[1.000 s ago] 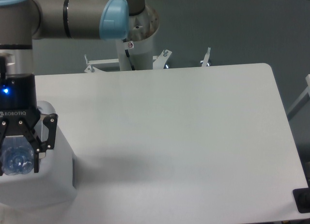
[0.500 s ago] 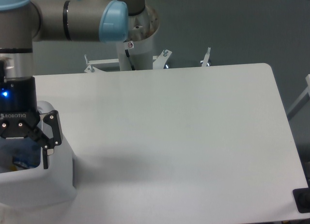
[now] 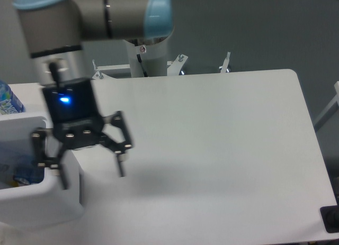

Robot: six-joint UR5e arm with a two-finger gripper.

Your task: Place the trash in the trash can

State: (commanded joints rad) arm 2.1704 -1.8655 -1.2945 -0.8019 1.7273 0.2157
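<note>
1. Gripper [image 3: 91, 173] – fingers spread wide, nothing between them. It hangs over the right wall of the trash can [image 3: 50, 200], one finger over the bin side, the other over the bare table [image 3: 212, 150].
2. Trash – blue and pale shapes show inside the bin [image 3: 21, 173] at the left edge of view. Too blurred and cropped to tell bottle from wrapper; judged to be the trash, already in.
3. Risk one – the left finger sits well above the bin's thick wall. A sideways sweep much lower down could clip the rim and shove or tip the bin.
4. Risk two – if any piece rests high against the inner wall, a knock to the bin could spill it back out. Cannot confirm how deep the pieces lie.
5. Risk three – a blue-labelled object [image 3: 9, 99] stands behind the bin at the far left; an arm swing that way could topple it.
6. Count: one arm, one gripper, one trash can, one table, one blue-labelled object behind the bin. Trash pieces in the bin: cannot count. None seen on the table.
</note>
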